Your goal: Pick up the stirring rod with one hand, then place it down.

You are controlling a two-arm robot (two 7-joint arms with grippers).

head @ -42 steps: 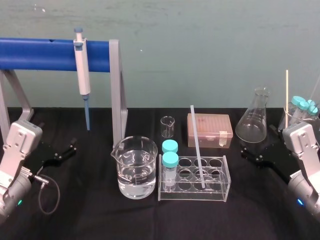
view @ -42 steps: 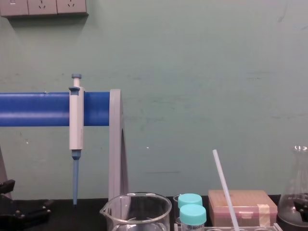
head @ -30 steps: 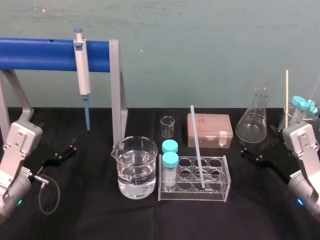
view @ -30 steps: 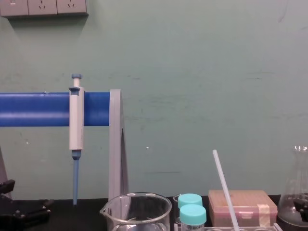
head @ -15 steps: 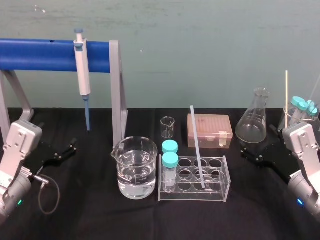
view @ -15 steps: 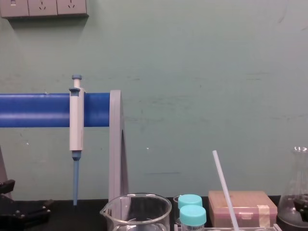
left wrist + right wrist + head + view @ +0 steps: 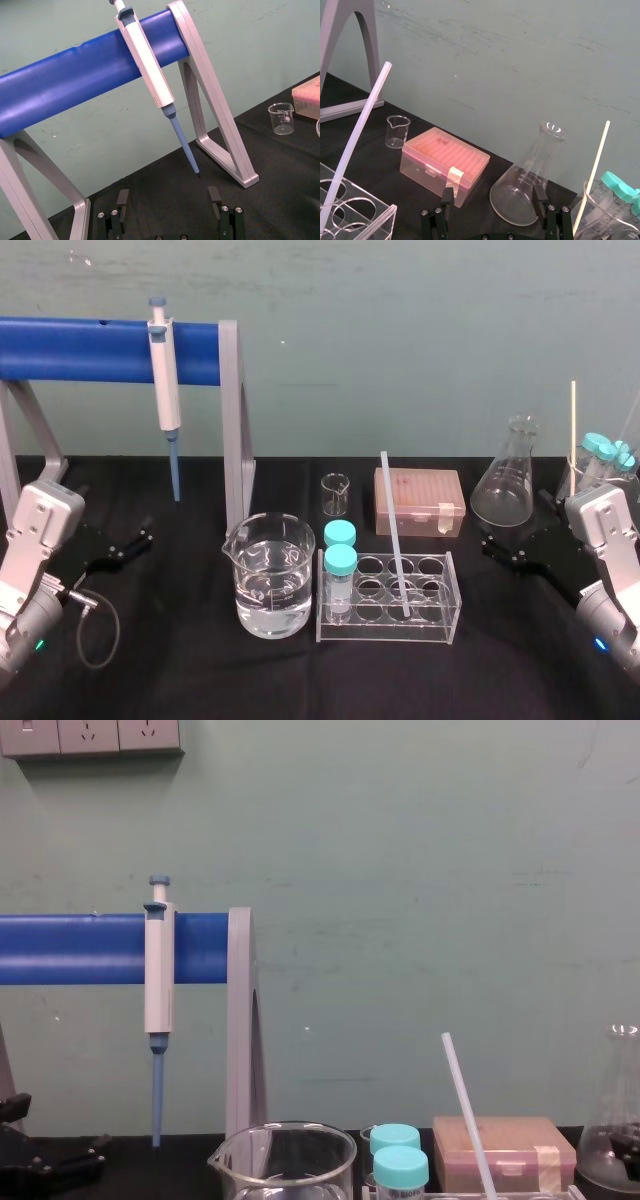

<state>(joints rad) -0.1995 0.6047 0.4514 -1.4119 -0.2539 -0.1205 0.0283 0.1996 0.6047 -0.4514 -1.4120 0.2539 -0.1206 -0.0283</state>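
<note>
The rod [image 7: 394, 535] stands tilted in a well of the clear rack [image 7: 440, 626] at the table's centre, its top leaning left, well apart from both grippers. The left gripper [image 7: 138, 538] sits low at the far left, near the blue stand [image 7: 90, 350], jaws spread and empty. The right gripper [image 7: 493, 545] sits low at the far right, just before the flask [image 7: 505, 485], jaws likewise spread and empty.
</note>
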